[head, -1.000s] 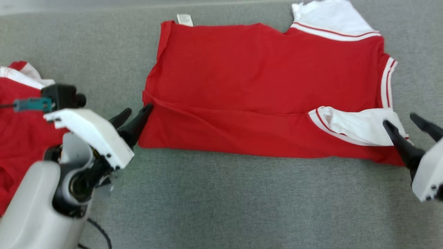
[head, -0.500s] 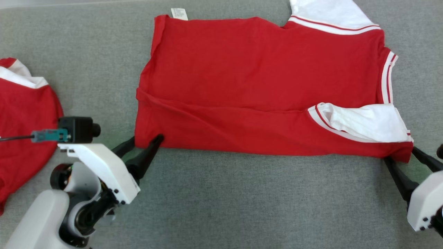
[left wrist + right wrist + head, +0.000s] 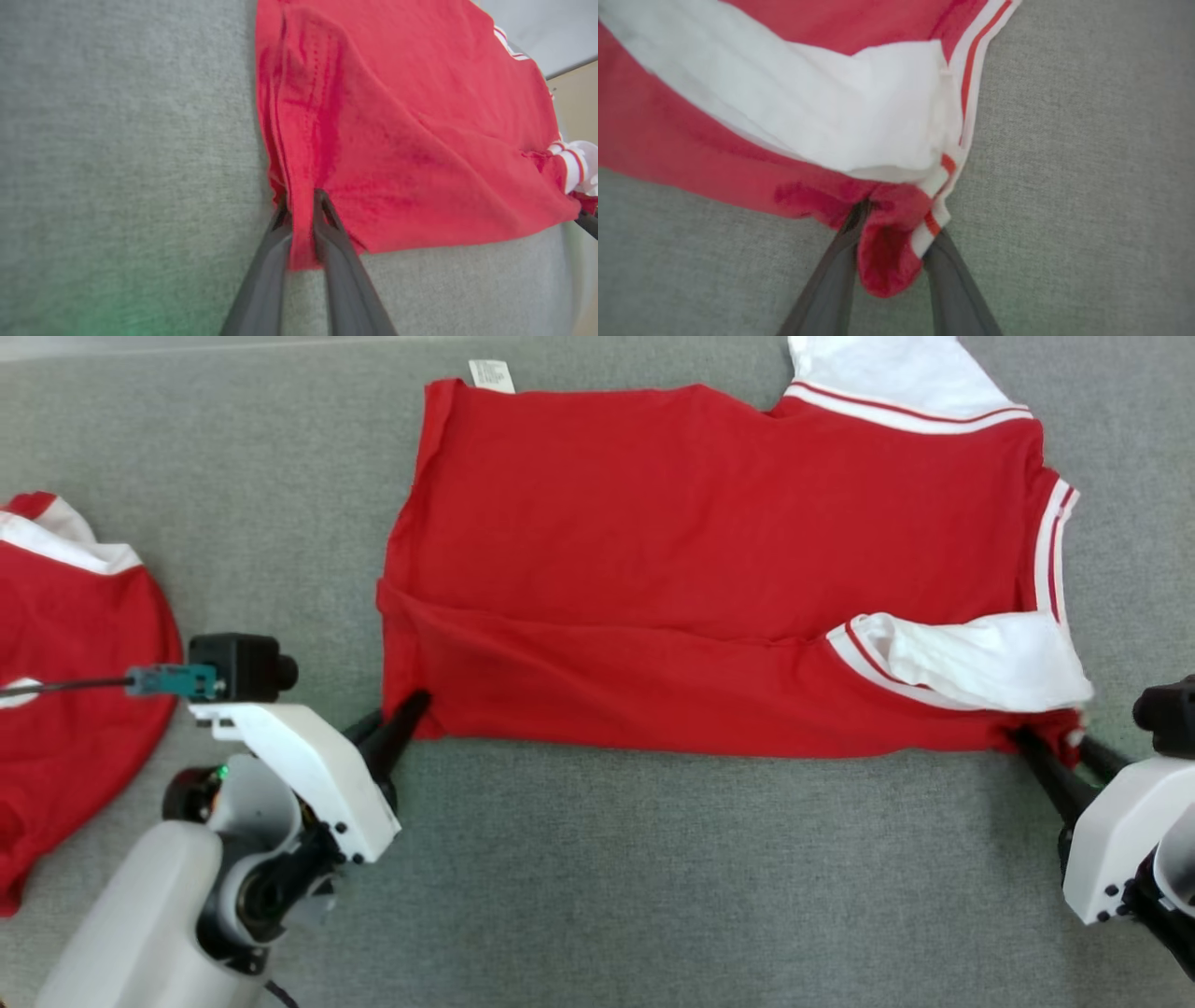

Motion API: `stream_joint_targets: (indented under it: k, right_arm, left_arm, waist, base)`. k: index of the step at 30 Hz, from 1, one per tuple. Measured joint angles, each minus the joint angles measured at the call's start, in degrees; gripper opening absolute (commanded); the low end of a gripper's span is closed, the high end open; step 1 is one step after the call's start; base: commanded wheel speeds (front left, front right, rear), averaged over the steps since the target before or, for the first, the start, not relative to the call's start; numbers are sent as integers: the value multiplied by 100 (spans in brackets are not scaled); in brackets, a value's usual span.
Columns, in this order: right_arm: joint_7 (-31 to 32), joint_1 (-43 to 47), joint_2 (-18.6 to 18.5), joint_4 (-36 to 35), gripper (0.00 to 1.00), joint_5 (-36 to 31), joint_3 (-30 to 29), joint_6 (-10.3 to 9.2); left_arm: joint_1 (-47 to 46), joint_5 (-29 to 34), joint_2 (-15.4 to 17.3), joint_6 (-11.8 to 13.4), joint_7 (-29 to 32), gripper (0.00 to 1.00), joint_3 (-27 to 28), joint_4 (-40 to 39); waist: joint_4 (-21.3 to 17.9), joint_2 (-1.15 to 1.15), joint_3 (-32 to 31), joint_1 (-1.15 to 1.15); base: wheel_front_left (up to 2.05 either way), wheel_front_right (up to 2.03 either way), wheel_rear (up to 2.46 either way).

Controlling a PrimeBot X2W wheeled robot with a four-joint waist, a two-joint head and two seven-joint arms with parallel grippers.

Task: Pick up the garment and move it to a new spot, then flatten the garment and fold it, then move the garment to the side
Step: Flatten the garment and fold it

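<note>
On the grey tabletop (image 3: 653, 896) a red shirt (image 3: 709, 541) with white sleeves lies spread, its near part folded over. The left fingers (image 3: 271, 261) pinch its near left corner; the right fingers (image 3: 831, 280) clasp bunched cloth at its near right corner. Another red garment (image 3: 65, 663) lies well apart on the left.

Near corners of the garment (image 3: 700, 551) now gripped
The left claw (image 3: 401, 709) has pinched the near-left corner, the right claw (image 3: 1053, 744) the near-right; both gaped earlier.
</note>
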Motion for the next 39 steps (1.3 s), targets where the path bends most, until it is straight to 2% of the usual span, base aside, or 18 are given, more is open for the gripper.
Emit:
stream_joint_targets:
  k: [3, 5, 8, 13, 17, 18, 19, 20, 24, 26, 31, 33, 35, 38, 39]
  right_arm:
    - [73, 5, -297, -9, 0, 591, 218, 10]
    - [159, 87, -694, -104, 0, 914, 275, 19]
    - [408, 324, -1290, -380, 0, 1430, 261, 19]
    - [1087, 1062, -2209, -816, 0, 2382, -34, 20]
    - [1244, 1703, -2453, -921, 0, 2676, -310, 20]
    - [1235, 1827, -2435, -914, 2, 2687, -349, 20]
    - [1188, 1936, -2405, -904, 47, 2665, -359, 20]
    - [1129, 2029, -2375, -880, 100, 2584, -364, 20]
    - [1010, 2293, -2143, -713, 100, 2319, -528, 20]
    - [924, 2363, -2156, -766, 100, 2206, -777, 19]
    - [795, 2308, -2268, -1311, 100, 2252, -1633, 19]
    - [784, 1964, -2269, -1433, 100, 2168, -1853, 18]
    - [793, 1497, -2262, -1502, 100, 2017, -1838, 20]
    - [869, 584, -2128, -1293, 100, 1641, -1623, 20]
    - [891, 237, -2024, -1161, 100, 1469, -1507, 20]
  left_arm:
    - [153, -188, -107, -57, -46, 0, 8, -24]
    - [399, -331, -140, -58, -74, 0, 49, -212]
    - [914, -553, -104, -27, -37, 0, 126, -749]
    - [1984, -701, 48, 196, 41, 0, 118, -1813]
    - [2754, -702, 30, 312, -38, 0, -77, -2119]
    - [2878, -701, -5, 326, -99, 24, -105, -2107]
    - [2934, -662, -26, 331, -172, 87, -132, -2073]
    - [2956, -615, -42, 334, -222, 100, -159, -2018]
    - [2988, -564, -125, 305, -337, 100, -238, -1923]
    - [2993, -567, -99, 323, -380, 100, -133, -1994]
    - [2819, -558, 247, 467, -458, 100, 439, -2458]
    - [2385, -404, 310, 510, -448, 100, 520, -2510]
    - [1851, -337, 224, 545, -388, 100, 468, -2429]
    - [1034, 54, 145, 519, -337, 100, 205, -1983]
    - [777, 76, 30, 491, -331, 100, 122, -1823]
  waist:
    - [19, 0, -140, 1]
    - [37, 0, -256, 1]
    - [72, 0, -445, 1]
    - [190, 0, -654, 0]
    - [293, 0, -671, 0]
    - [314, 0, -665, 0]
    - [336, 0, -661, 1]
    - [354, 0, -662, 0]
    - [388, 0, -716, 0]
    - [386, 0, -760, 0]
    - [366, 0, -709, 0]
    - [386, 0, -619, 0]
    - [429, 0, -502, 1]
    - [524, 0, -286, 1]
    - [561, 0, -204, 1]
  base:
    - [0, 0, 0]
    - [0, 0, 0]
    - [0, 0, 0]
    - [0, 0, 0]
    - [0, 0, 0]
    - [0, 0, 0]
    - [0, 0, 0]
    - [0, 0, 0]
    - [0, 0, 0]
    - [0, 0, 0]
    - [0, 0, 0]
    - [0, 0, 0]
    - [0, 0, 0]
    - [0, 0, 0]
    - [0, 0, 0]
